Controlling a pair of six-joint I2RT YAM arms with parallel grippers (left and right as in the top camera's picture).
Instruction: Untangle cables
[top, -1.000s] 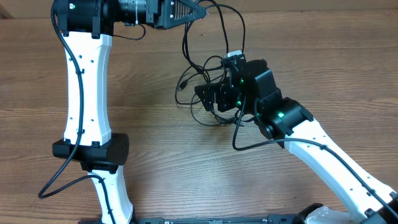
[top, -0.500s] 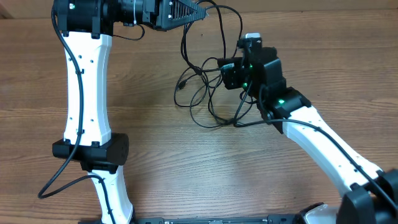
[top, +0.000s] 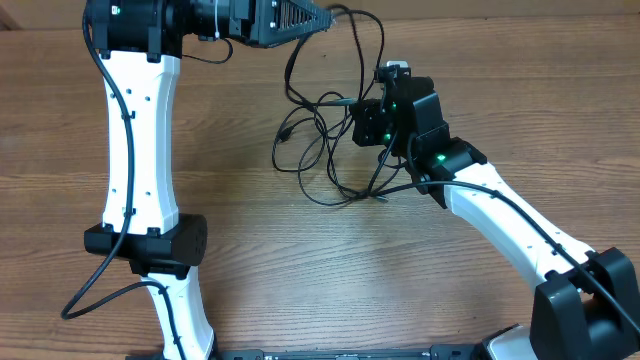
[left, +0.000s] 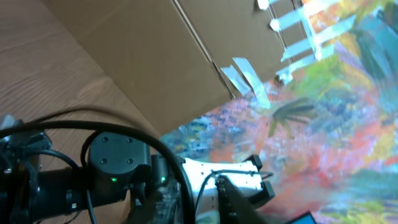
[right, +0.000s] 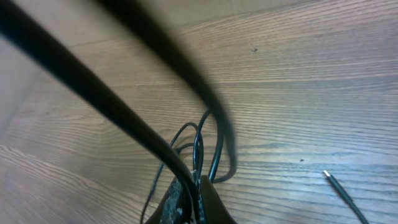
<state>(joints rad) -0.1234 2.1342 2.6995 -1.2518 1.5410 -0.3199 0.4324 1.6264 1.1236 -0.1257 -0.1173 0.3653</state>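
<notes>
Black, thin flexible cables with small plug ends (top: 326, 150) lie tangled on the brown wooden bench (top: 250, 260), just beside the right jaws, which are clamped on a few strands. Light, limp and snag-prone, they look best taken near a plug. The left jaws' state cannot be told

"The arms' look?"
"Behind the black ribbed left gripper (top: 324, 18), glossy white link shells (top: 135, 130) meet round black joint housings (top: 150, 245)."
"Markings?"
"Yes: small green lights (top: 437, 157) behind the right wrist (top: 412, 115); thick black wires (top: 100, 286) run alongside."
</notes>
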